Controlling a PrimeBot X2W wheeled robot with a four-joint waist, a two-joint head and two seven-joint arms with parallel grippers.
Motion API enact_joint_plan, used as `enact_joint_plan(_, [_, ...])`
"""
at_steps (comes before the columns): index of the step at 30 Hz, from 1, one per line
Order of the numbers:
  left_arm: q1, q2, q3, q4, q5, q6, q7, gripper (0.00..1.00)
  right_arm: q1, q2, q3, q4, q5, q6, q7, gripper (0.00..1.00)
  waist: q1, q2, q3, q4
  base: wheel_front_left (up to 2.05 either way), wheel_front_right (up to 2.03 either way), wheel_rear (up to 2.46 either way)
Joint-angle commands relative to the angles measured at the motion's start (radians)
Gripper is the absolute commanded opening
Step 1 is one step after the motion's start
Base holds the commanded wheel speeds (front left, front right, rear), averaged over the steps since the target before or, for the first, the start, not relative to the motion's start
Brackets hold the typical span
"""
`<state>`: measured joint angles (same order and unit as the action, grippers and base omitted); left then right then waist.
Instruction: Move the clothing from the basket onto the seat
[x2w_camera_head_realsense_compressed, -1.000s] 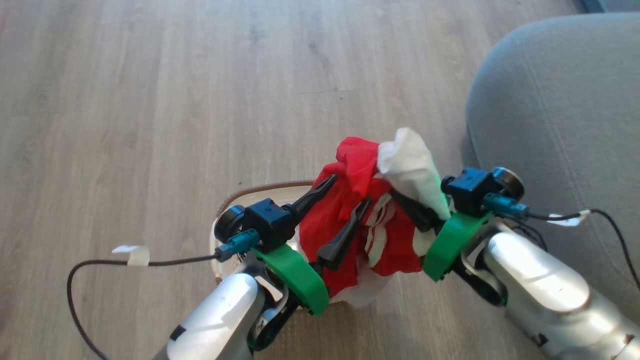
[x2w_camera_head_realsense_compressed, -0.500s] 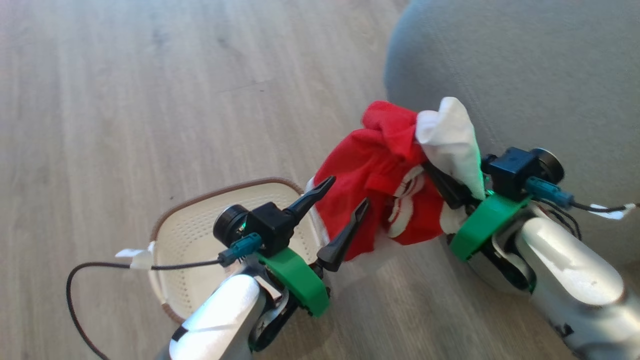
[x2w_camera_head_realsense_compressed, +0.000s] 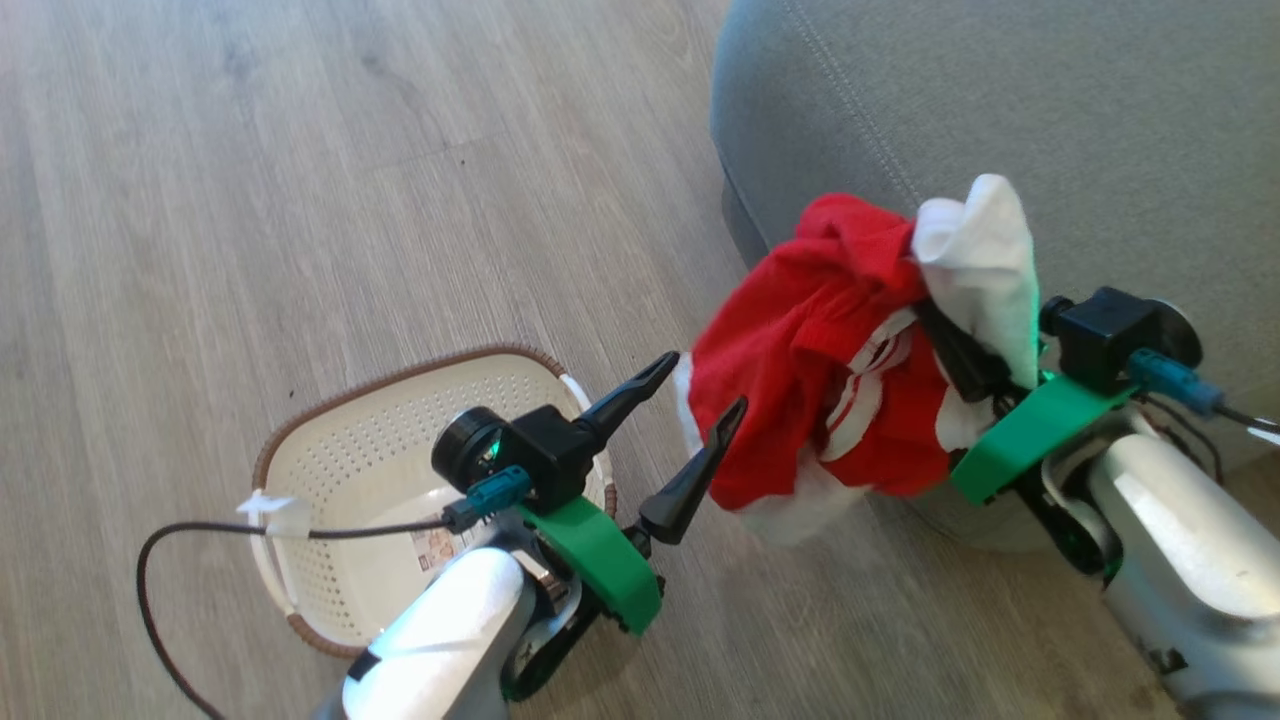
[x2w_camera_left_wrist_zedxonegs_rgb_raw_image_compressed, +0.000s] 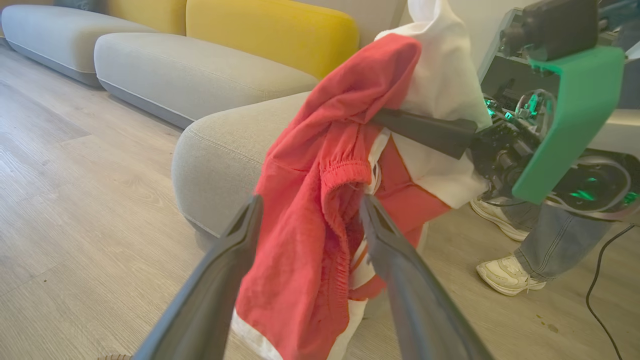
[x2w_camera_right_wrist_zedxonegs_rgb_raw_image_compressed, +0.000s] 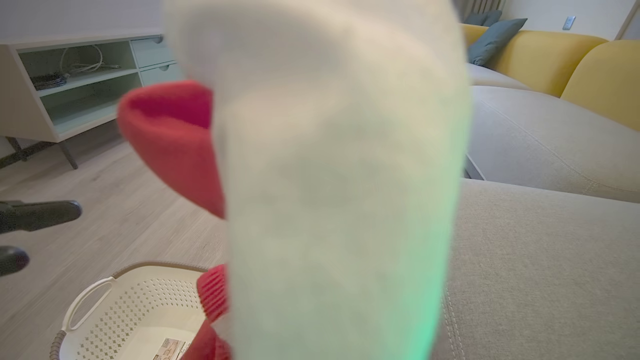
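clothing (x2w_camera_head_realsense_compressed: 800, 400): bright red w/ white parts, red/white striped trim
basket (x2w_camera_head_realsense_compressed: 330, 470): cream-white, perforated dot pattern, brown woven-look rim, white handles
seat (x2w_camera_head_realsense_compressed: 1000, 100): grey fabric, pale stitch lines
floor (x2w_camera_head_realsense_compressed: 300, 200): lt grey-brown wood-plank grain
left end effector (x2w_camera_head_realsense_compressed: 705, 382): blk fingers, green bracket, silver forearm
sofa backs (x2w_camera_left_wrist_zedxonegs_rgb_raw_image_compressed: 270, 30): mustard yellow
shoes (x2w_camera_left_wrist_zedxonegs_rgb_raw_image_compressed: 507, 275): white
jeans (x2w_camera_left_wrist_zedxonegs_rgb_raw_image_compressed: 555, 240): faded blue
cabinet (x2w_camera_right_wrist_zedxonegs_rgb_raw_image_compressed: 30, 100): off-white, pale green shelves

Pale wood floor (x2w_camera_head_realsense_compressed: 300, 150), yellow sofa backs (x2w_camera_left_wrist_zedxonegs_rgb_raw_image_compressed: 270, 30), white sneakers (x2w_camera_left_wrist_zedxonegs_rgb_raw_image_compressed: 507, 275), pale sideboard (x2w_camera_right_wrist_zedxonegs_rgb_raw_image_compressed: 22, 105)
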<state>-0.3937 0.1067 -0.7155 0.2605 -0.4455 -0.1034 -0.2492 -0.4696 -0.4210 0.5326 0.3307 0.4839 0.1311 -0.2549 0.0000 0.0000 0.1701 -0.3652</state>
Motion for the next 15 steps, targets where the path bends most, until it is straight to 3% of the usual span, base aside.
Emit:
enact_joint_plan(1, [-0.055,0.003,0.027,-0.029,0.009,-0.005,-0.012,1.0,0.002,-0.023,-0.015,-0.037,-0.003,0.0,-0.007,0.0,0.0,0.0,0.008,0.006,0.0,0.0,0.0])
enact_joint_plan(11, [-0.159,0.013,0.036,-0.046,0.04,-0.006,-0.005,1.0,-0.16,-0.026,-0.159,-0.02,0.005,0.0,-0.007,0.0,0.0,0.0,0.182,0.06,0.0,0.0,0.0])
enact_joint_plan(15, [-0.236,0.017,0.041,-0.049,0.06,-0.009,-0.005,1.0,-0.294,-0.073,-0.237,0.025,-0.015,0.0,-0.007,0.0,0.0,0.0,0.269,0.108,0.0,0.0,0.0])
